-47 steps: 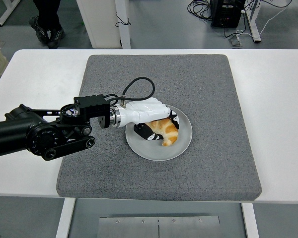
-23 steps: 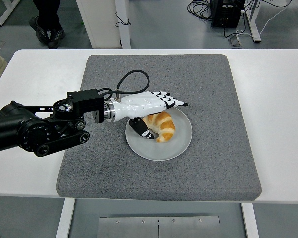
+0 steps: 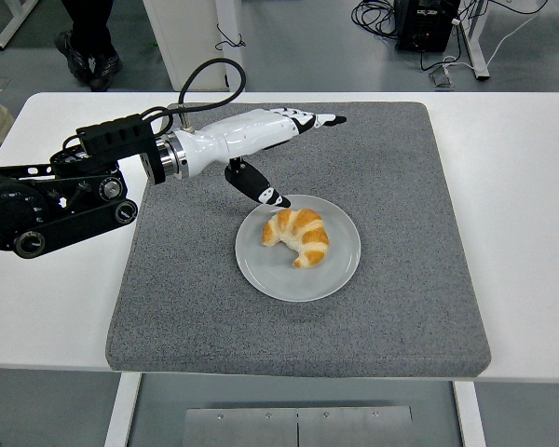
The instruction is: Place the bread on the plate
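Observation:
A golden croissant (image 3: 299, 235) lies on the grey round plate (image 3: 340, 267) near the middle of the grey mat. My left hand (image 3: 296, 149) is white with black fingertips. It hangs above the mat behind and to the left of the plate, fingers stretched out flat and the thumb pointing down toward the plate's rim. It holds nothing and is clear of the bread. The right arm is out of view.
The grey felt mat (image 3: 382, 158) covers the middle of the white table (image 3: 522, 186). A person's legs (image 3: 91, 33) stand at the top left beyond the table. Table legs and cables show on the floor behind.
My left hand opened, let go of the croissant on the plate, then lifted and drew back up and to the left. The croissant stays on the plate.

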You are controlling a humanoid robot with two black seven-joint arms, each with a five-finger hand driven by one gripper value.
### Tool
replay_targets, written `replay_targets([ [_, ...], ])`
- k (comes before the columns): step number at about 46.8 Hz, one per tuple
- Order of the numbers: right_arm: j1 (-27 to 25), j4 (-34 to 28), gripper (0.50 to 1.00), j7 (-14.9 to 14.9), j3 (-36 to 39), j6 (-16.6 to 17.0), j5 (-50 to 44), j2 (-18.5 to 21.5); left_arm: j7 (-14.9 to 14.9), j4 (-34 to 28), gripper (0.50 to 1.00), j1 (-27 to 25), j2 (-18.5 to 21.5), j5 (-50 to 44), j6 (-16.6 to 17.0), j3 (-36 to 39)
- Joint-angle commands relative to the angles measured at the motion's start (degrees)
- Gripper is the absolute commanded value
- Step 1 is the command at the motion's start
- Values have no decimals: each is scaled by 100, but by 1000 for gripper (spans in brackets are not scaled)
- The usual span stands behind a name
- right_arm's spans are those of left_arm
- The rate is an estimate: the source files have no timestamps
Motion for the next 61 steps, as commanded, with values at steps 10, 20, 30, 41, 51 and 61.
replay_targets([
  [10,1,0,1000,3,0,0,0,0,-7,61,974,-135,220,-1039,-37,-417],
  [20,1,0,1000,3,0,0,0,0,-16,149,975,-12,246,-1971,-19,-778],
  [30,1,0,1000,-6,0,0,0,0,-16,606,975,172,62,-2982,60,-971],
  [41,1,0,1000,-6,0,0,0,0,-7,1308,975,507,-228,-4124,25,-1428],
  [51,1,0,1000,-6,0,0,0,0,-7,2275,975,945,-606,-4749,-317,-2218],
  [61,1,0,1000,3,0,0,0,0,-16,2741,975,1341,-958,-4802,-502,-2807],
])
